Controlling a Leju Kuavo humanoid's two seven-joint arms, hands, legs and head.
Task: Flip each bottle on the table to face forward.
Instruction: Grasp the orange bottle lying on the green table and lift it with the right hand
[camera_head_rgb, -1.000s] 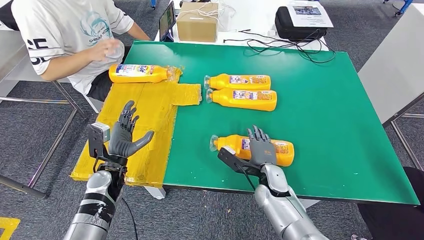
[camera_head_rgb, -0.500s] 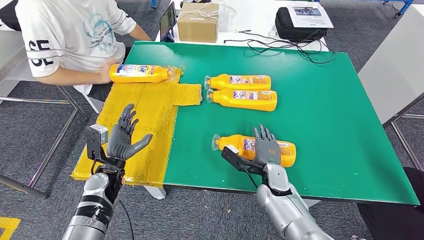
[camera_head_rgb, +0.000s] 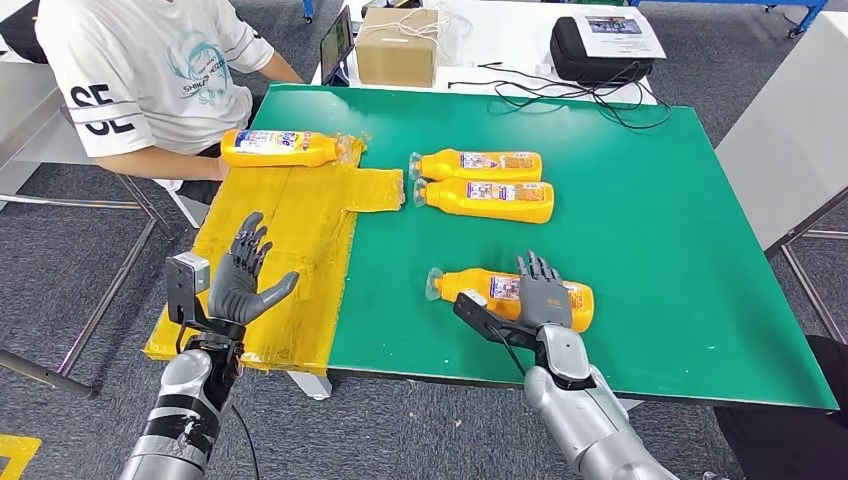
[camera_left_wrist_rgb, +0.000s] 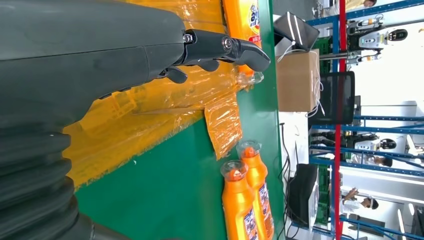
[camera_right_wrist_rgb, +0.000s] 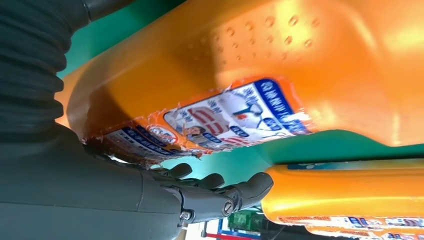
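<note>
The green table (camera_head_rgb: 640, 200) carries one yellow plastic sheet (camera_head_rgb: 290, 230) over its left part. One person (camera_head_rgb: 150, 70) in a white shirt sits at the far left corner. Four orange bottles lie on their sides: the far-left bottle (camera_head_rgb: 278, 147) on the yellow sheet by the person, the paired bottles (camera_head_rgb: 480, 182) side by side and touching mid-table, and the near bottle (camera_head_rgb: 512, 297) close to the front edge. The right hand (camera_head_rgb: 543, 297) is at the near bottle, fingers open, holding nothing. The left hand (camera_head_rgb: 243, 275) hovers above the yellow sheet, fingers spread, holding nothing.
</note>
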